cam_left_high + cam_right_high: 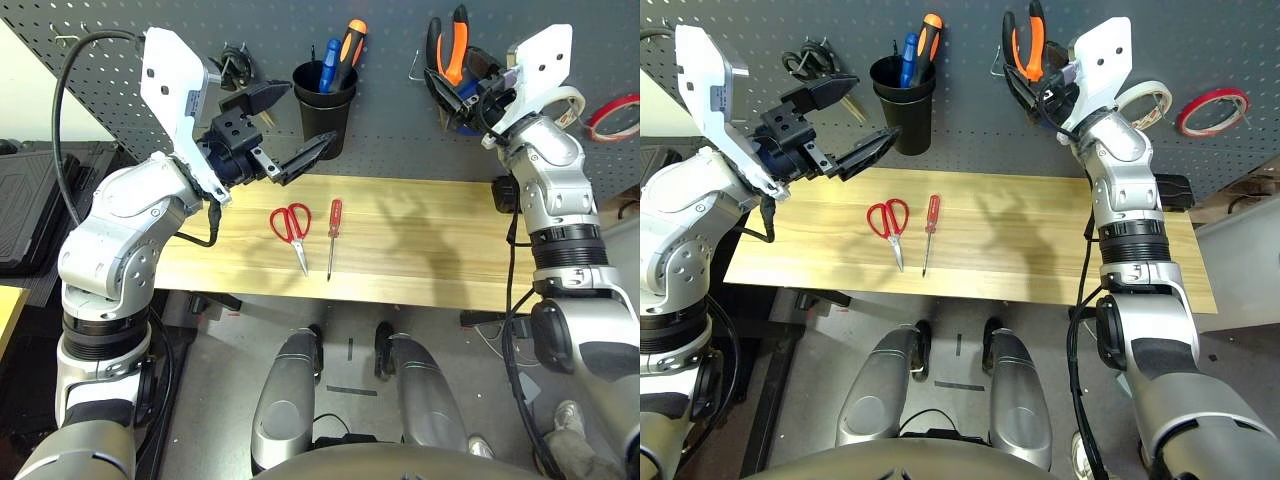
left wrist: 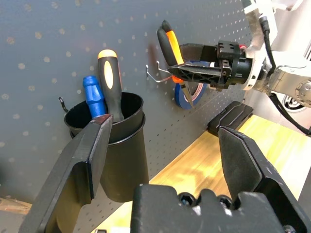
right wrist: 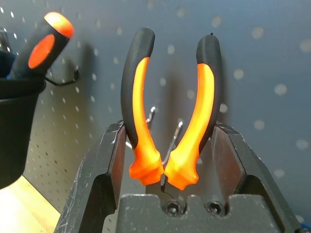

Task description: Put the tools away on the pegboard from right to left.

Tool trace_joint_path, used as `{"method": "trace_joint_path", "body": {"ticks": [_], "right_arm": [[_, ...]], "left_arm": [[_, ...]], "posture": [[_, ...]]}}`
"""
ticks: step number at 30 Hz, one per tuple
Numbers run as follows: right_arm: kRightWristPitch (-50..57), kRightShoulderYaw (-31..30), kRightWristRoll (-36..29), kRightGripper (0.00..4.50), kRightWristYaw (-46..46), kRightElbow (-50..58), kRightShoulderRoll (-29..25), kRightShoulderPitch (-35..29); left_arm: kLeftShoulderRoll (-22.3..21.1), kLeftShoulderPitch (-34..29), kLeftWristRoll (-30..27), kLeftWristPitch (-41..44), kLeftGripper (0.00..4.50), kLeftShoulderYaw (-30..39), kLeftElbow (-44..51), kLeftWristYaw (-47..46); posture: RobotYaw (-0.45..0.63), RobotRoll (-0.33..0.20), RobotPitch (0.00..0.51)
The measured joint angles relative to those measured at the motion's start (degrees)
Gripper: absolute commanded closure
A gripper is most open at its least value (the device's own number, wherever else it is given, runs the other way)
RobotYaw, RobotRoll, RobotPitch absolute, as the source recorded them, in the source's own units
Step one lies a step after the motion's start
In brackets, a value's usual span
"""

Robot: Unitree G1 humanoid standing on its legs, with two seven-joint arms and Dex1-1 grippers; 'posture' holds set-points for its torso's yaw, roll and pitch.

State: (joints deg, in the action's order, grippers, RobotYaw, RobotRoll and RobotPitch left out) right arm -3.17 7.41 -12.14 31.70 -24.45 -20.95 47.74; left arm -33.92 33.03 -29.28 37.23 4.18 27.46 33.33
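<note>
Orange-and-black-handled pliers (image 3: 170,121) in right hand (image 3: 165,160) at pegboard (image 1: 400,110).

We count one pair of orange-and-black-handled pliers (image 3: 170,121), one pair of red-handled scissors (image 1: 292,228) and one slim red-handled screwdriver (image 1: 334,230). One black cup (image 1: 323,120) holds two more tools, one with an orange-and-black handle (image 1: 349,50), one with a blue handle (image 1: 329,64). Tape rolls number three: one thin red tape ring (image 1: 1211,110), one white (image 1: 1145,101), one blue (image 2: 190,94).
</note>
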Motion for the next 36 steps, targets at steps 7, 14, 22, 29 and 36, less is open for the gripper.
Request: {"method": "trace_joint_path", "body": {"ticks": [7, 14, 22, 29, 36], "right_arm": [[-3.56, 0.21, -1.8, 1.62, 0.12, 7.65, 1.05, -5.32], [-9.78, 0.68, -1.02, 1.62, -3.14, 14.7, 1.38, -10.42], [-14.75, 0.97, 0.56, 1.62, -8.45, 15.04, 3.12, -9.68], [-17.93, 0.95, 0.83, 1.62, -9.98, 10.01, 4.02, -2.96], [-22.39, 0.82, 0.91, 1.62, -10.21, -1.08, 6.32, 3.15]], "left_arm": [[-0.02, 0.02, 0.07, 0.0, 0.0, -0.32, -0.46, 0.01], [-0.1, 0.03, 0.07, -0.01, 0.0, -0.32, -1.01, 0.13], [-0.09, 0.44, 0.11, -0.3, 0.0, -0.78, -1.44, 0.69], [-0.08, 0.55, 0.18, -0.32, 0.0, -0.86, -1.45, 0.89], [-0.05, 0.55, 0.19, -0.27, 0.0, -0.92, -1.44, 0.79]], "posture": [[0.23, 0.0, 0.258], [0.21, 0.0, 0.255], [0.2, 0.0, 0.25], [0.21, 0.0, 0.257], [0.23, 0.0, 0.269]]}}
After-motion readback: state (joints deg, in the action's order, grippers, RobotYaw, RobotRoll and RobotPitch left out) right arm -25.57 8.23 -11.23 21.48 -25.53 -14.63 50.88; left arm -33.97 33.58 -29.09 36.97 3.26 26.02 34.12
